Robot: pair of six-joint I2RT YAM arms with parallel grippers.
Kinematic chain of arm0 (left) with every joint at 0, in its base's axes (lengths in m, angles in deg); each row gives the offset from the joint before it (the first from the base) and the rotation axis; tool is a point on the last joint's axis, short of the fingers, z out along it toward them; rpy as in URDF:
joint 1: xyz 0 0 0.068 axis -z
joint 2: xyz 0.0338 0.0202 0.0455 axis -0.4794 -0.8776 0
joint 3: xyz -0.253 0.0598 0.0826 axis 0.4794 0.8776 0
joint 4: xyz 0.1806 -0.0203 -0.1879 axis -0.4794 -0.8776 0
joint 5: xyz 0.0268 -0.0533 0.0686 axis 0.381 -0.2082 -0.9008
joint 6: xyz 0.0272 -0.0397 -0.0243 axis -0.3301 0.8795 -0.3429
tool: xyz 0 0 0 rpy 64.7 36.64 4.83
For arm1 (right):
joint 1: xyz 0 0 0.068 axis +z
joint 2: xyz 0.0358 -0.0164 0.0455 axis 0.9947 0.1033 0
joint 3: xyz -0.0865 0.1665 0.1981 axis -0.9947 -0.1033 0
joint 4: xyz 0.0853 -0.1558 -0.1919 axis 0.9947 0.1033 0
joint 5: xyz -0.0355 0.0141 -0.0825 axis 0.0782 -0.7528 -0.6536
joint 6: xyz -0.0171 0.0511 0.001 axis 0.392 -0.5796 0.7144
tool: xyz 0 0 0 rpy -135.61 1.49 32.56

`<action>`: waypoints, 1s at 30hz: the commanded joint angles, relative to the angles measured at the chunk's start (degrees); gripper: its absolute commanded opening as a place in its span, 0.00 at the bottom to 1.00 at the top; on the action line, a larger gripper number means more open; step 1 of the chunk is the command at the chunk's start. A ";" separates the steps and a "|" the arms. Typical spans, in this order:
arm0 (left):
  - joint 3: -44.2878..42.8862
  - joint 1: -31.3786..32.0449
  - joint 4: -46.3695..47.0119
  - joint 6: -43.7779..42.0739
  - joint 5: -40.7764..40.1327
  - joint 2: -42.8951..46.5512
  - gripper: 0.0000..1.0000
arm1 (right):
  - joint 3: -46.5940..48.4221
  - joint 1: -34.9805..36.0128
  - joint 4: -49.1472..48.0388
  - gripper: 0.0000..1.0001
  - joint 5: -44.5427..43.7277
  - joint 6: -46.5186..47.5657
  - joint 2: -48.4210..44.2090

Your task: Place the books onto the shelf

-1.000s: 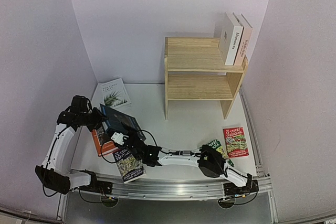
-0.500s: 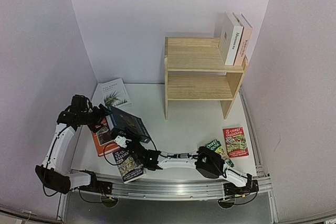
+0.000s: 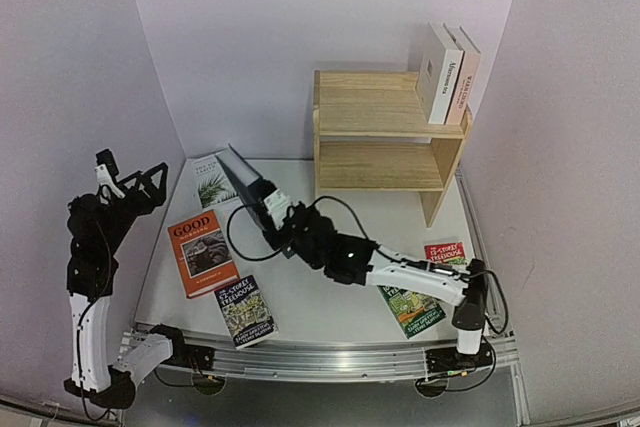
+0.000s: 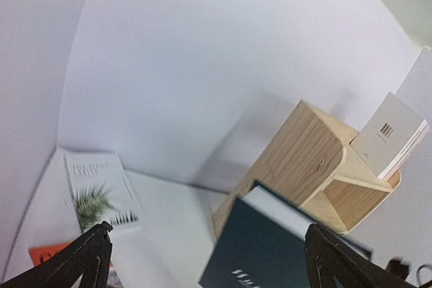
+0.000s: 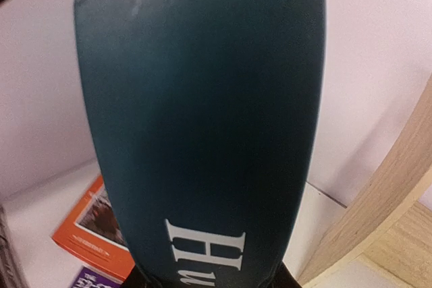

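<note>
One book: navy "Humor" hardback (image 3: pixel 245 182) tilted upright, right jaws (image 3: pixel 268 212) clamped around the middle of its spine.
Shelf: pale wooden two-tier shelf (image 3: pixel 385 132) off to its right.
Left jaws (image 3: pixel 135 177): wide, empty.

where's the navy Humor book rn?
Top view: the navy book is held aloft in the fingers of the right gripper, left of the shelf, beside the palm-leaf book.

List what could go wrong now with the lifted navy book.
The right jaws pinch the navy "Humor" book around the middle of its spine; tilted like this, it might pivot or slip. Swung across, its corner could strike the side panel of the shelf. Sliding it in might topple the two pale books standing on top.
</note>
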 commanded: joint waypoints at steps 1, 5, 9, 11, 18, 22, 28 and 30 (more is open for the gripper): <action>2.20 -0.22 4.95 -7.74 -5.57 1.76 1.00 | 8.00 -4.02 4.11 0.00 12.33 -11.03 -10.78; 5.22 -0.21 4.78 -6.61 -4.13 2.73 1.00 | 15.55 -6.24 4.77 0.00 11.83 -4.56 -13.60; 6.03 -0.24 4.50 -6.94 -2.31 2.64 1.00 | 24.89 -8.47 4.90 0.00 5.69 6.11 -12.78; 6.18 -0.23 4.39 -7.12 -1.68 2.70 1.00 | 28.28 -10.85 5.18 0.00 2.90 10.71 -11.74; 7.46 -0.21 3.39 -7.58 -0.72 4.18 1.00 | 29.98 -24.09 8.45 0.00 0.14 12.86 -11.33; 8.30 -0.25 2.88 -7.54 0.34 4.97 1.00 | 28.20 -30.76 10.04 0.00 2.37 10.44 -12.23; 9.65 -0.23 2.94 -7.19 1.85 5.34 1.00 | 29.65 -37.90 12.37 0.00 4.63 8.07 -9.52; 9.88 -0.17 2.96 -7.21 2.04 5.50 1.00 | 30.97 -39.35 12.52 0.00 4.77 8.16 -8.22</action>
